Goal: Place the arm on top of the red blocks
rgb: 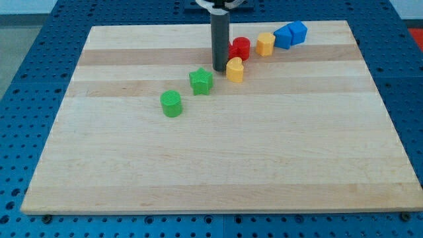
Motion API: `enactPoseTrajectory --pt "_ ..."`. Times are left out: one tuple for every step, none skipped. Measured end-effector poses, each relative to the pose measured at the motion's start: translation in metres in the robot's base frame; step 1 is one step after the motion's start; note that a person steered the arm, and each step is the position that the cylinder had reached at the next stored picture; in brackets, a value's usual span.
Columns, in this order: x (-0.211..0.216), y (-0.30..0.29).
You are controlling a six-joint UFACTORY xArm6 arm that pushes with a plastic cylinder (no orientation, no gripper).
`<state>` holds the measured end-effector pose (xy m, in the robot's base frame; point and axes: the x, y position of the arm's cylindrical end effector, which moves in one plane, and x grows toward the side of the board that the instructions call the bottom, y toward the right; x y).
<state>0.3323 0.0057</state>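
Upper part of the dark rod [220, 39] cut off by the view's top edge, red blocks [240, 48] partly hidden behind the rod, their shapes and number unclear, two blue blocks [291, 34] pressed together, shapes hard to make out.

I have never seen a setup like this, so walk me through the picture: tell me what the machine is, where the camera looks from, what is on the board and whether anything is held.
This is a robot arm that ends in a plain dark rod, with no jaws, so nothing is held; it only pushes. One camera looks down at a wooden board from its near edge. My tip rests on the board beside a yellow block, just below-left of the red block. Further right sit another yellow block and two touching blue blocks. To the left lie a green star and a green cylinder.
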Motion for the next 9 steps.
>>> enactPoseTrajectory --pt "0.0 0.005" --pt "0.0 -0.007" --pt "0.0 -0.053" --pt "-0.011 -0.07" --pt "-0.046 -0.069" --pt "-0.059 -0.067" --pt "-0.062 -0.03" --pt "-0.067 -0.015" --pt "-0.068 -0.007"
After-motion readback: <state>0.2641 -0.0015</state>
